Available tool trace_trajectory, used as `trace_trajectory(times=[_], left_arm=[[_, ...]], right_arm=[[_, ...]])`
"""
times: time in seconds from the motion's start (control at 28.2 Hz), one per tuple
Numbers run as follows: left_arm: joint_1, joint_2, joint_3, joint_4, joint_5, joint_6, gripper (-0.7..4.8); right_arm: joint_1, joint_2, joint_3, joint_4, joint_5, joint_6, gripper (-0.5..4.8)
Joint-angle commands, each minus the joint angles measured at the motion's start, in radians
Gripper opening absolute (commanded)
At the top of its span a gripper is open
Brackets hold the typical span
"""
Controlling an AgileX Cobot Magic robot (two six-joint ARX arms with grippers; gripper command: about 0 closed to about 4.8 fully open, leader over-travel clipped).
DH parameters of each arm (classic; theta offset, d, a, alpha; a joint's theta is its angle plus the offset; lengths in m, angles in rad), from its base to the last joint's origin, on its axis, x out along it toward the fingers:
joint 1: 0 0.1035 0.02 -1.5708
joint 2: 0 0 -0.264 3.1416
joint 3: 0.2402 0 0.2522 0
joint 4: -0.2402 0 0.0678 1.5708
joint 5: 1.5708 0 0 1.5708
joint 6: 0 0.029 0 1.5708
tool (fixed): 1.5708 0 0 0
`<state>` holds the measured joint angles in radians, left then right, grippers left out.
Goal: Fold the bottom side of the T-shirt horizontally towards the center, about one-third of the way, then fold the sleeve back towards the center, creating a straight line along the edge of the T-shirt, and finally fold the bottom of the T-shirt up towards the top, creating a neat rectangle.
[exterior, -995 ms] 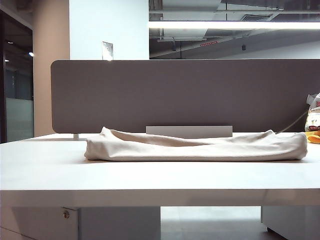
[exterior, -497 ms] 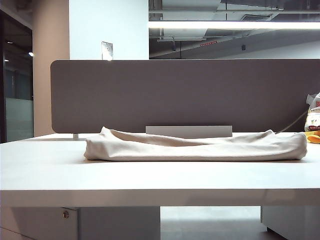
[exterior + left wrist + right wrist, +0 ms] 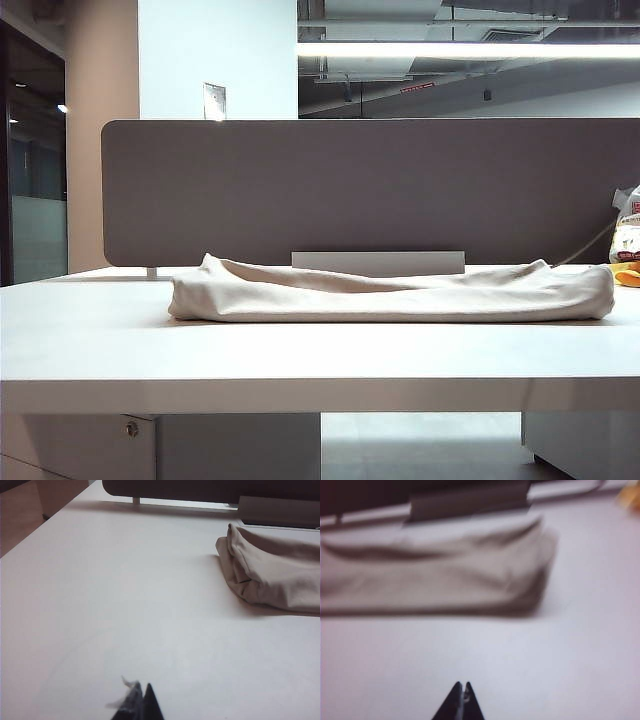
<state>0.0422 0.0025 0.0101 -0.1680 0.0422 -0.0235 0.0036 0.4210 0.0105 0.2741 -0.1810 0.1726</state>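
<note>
We see a soft beige cloth T-shirt (image 3: 390, 292) folded into a long, low bundle on a white table (image 3: 300, 360), just in front of a grey partition panel (image 3: 370, 190). Our left gripper (image 3: 141, 700) sits pinched together, empty, off the bundle's end. Our right gripper (image 3: 461, 696), likewise closed and empty, faces the bundle's long side, apart from it.

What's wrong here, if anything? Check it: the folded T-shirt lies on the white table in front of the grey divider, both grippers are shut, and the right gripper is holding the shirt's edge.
One thing is wrong: the right gripper holds nothing. The right wrist view shows it shut over bare table, apart from the T-shirt. The rest stands: the shirt lies folded before the grey divider, and the left gripper is shut too.
</note>
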Motion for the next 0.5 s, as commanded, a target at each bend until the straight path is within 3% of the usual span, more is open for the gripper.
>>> trace_trajectory(times=[0.04,0.5], left_arm=[[-0.001,0.000,-0.003,-0.013,0.006,-0.003,-0.05],[-0.001,0.000,-0.003,-0.013,0.005,-0.003,-0.05]], right_arm=[[0.043,-0.180,0.002,-0.103,0.137,-0.052,-0.05],[0.053,-0.356,-0.005,-0.283,0.157,-0.091,-0.05]])
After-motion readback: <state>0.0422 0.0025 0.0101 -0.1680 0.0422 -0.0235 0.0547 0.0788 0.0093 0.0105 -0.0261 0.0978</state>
